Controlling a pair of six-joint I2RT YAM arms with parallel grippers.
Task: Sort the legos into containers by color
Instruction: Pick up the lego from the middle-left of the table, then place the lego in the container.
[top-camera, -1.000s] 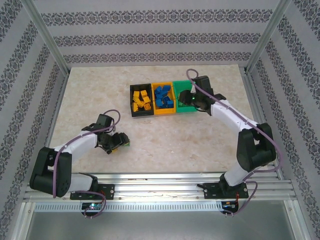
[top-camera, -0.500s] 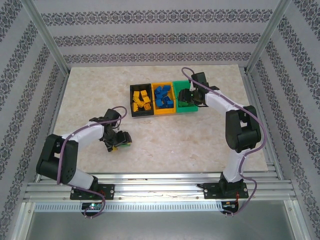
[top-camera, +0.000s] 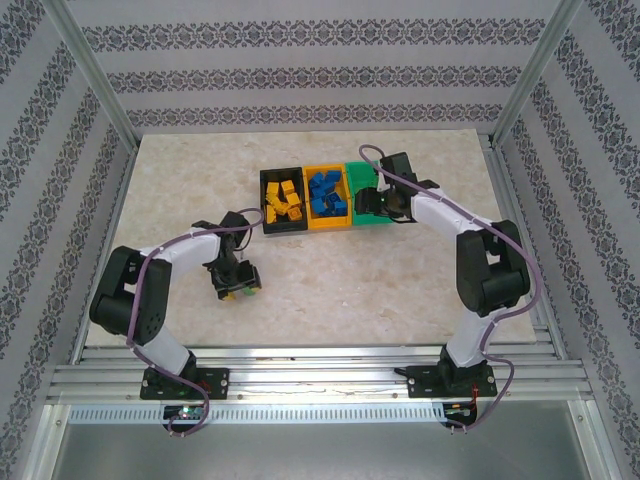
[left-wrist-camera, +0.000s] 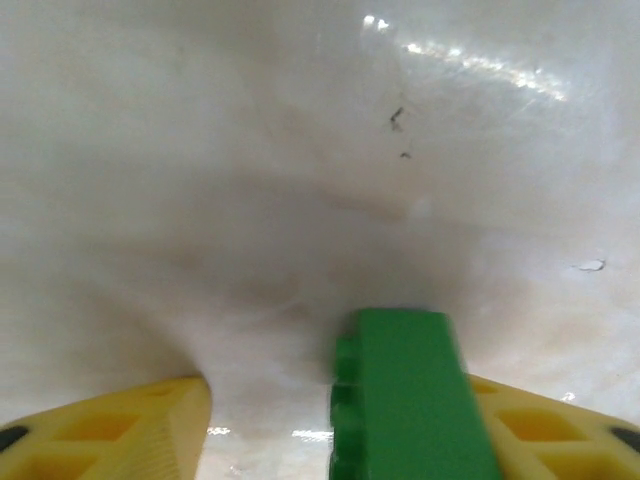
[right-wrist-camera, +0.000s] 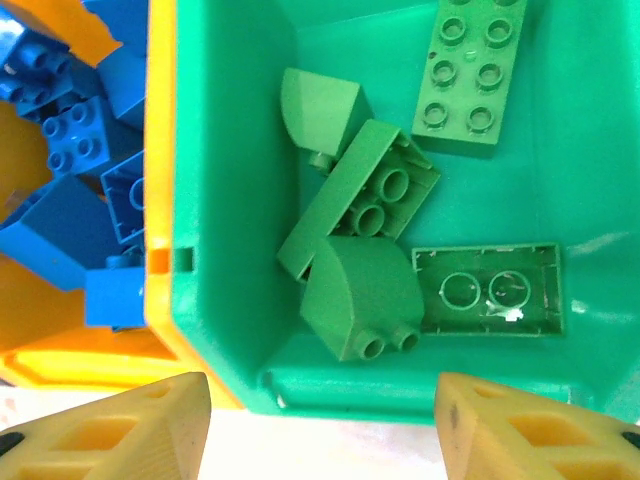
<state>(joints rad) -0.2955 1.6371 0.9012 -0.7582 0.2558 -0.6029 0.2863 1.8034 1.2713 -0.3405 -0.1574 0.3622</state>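
A green lego (left-wrist-camera: 415, 390) lies on the table between my left gripper's (left-wrist-camera: 335, 425) fingers. It rests against the right finger, with a gap to the left finger, so the gripper is open. From above, that gripper (top-camera: 237, 280) is low over the table's front-left area. The black bin (top-camera: 263, 205) holds yellow-orange legos (top-camera: 284, 198), and the orange bin (top-camera: 327, 224) holds blue legos (right-wrist-camera: 70, 150). My right gripper (right-wrist-camera: 322, 420) hangs open and empty over the near edge of the green bin (right-wrist-camera: 215, 200). Several green legos (right-wrist-camera: 360, 295) lie inside that bin.
The three bins stand side by side at the table's middle back. Patterned walls and metal frame posts (top-camera: 95, 80) enclose the table on three sides. Bare marble tabletop (top-camera: 340, 285) lies between the bins and the arm bases.
My left gripper has stayed in place low over the table by the green lego while its elbow swung forward. My right arm has folded closer, its gripper staying over the green bin.
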